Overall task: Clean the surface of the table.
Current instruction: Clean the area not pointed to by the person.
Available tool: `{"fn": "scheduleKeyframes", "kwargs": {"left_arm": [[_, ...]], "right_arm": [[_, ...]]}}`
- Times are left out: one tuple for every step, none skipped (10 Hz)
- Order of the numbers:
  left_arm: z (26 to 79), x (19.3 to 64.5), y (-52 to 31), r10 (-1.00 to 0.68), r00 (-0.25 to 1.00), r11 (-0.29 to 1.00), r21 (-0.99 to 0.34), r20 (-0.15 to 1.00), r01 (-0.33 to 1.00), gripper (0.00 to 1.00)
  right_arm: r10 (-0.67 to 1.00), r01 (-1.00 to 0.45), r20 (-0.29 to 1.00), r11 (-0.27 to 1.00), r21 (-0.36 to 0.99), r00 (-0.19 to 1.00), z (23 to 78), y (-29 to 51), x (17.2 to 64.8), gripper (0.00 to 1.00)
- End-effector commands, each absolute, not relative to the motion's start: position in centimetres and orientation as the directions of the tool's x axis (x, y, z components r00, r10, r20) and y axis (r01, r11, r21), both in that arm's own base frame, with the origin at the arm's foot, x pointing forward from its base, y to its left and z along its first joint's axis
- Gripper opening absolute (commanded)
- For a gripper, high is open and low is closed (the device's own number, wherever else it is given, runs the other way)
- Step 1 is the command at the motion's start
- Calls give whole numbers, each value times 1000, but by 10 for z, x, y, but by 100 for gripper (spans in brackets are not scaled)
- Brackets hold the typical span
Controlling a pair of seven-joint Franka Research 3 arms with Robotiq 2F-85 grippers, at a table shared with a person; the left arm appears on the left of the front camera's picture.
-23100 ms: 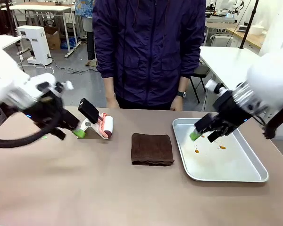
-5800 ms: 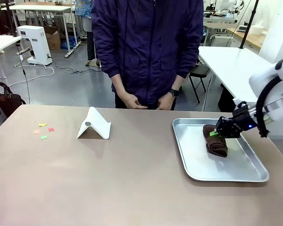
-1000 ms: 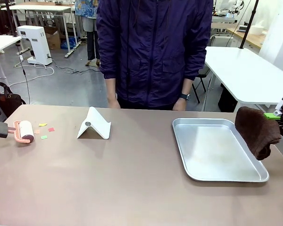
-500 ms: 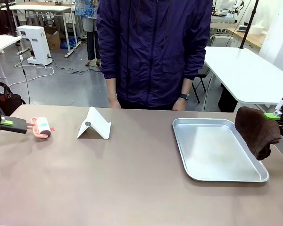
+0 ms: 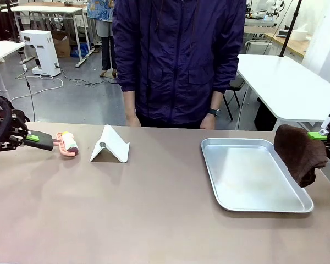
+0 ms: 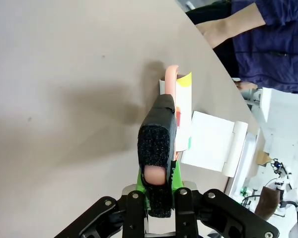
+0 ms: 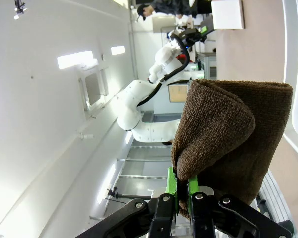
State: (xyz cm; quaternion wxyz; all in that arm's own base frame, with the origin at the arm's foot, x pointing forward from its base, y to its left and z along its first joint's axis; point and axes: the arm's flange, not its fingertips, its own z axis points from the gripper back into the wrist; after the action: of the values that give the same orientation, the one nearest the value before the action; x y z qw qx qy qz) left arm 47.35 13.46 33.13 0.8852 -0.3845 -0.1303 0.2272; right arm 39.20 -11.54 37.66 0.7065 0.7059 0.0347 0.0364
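My left gripper [image 5: 32,137] is shut on the black handle of a pink lint roller [image 5: 69,144], whose head rests on the brown table [image 5: 154,220] at the far left. In the left wrist view the left gripper [image 6: 158,191] pinches the handle [image 6: 156,144], and the roller head [image 6: 183,106] carries yellow, red and green scraps. At the right edge my right gripper [image 5: 323,136] is shut on a brown cloth [image 5: 301,153] that hangs above the tray's right rim. The right wrist view shows the right gripper [image 7: 184,194] clamped on the folded cloth [image 7: 228,139].
A shiny metal tray [image 5: 225,195] lies on the right half of the table. A white folded stand [image 5: 110,144] sits just right of the roller, also seen as the white stand [image 6: 213,148]. A person in a dark jacket [image 5: 179,60] stands at the far edge.
The left gripper has pushed the roller to the right, over the spot where small coloured scraps lay; they no longer show on the table. The right gripper and cloth have moved to the right edge.
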Motion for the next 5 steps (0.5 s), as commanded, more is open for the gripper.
{"fn": "scheduleKeyframes", "kwargs": {"left_arm": [[306,472,122,470,881,646,-696,41,-313,20],[316,470,122,461,886,593,-761,56,-261,20],[329,463,127,457,886,515,-835,76,-194,20],[348,450,139,457,886,428,-894,84,-136,20],[360,440,149,455,886,388,-916,95,-101,20]], "right_arm": [[83,-10,11,-6,1000,997,380,-111,396,9],[83,-10,11,-6,1000,997,380,-111,396,9],[83,-10,11,-6,1000,997,380,-111,396,9],[83,-10,11,-6,1000,997,380,-111,396,9],[83,-10,11,-6,1000,997,380,-111,396,9]]}}
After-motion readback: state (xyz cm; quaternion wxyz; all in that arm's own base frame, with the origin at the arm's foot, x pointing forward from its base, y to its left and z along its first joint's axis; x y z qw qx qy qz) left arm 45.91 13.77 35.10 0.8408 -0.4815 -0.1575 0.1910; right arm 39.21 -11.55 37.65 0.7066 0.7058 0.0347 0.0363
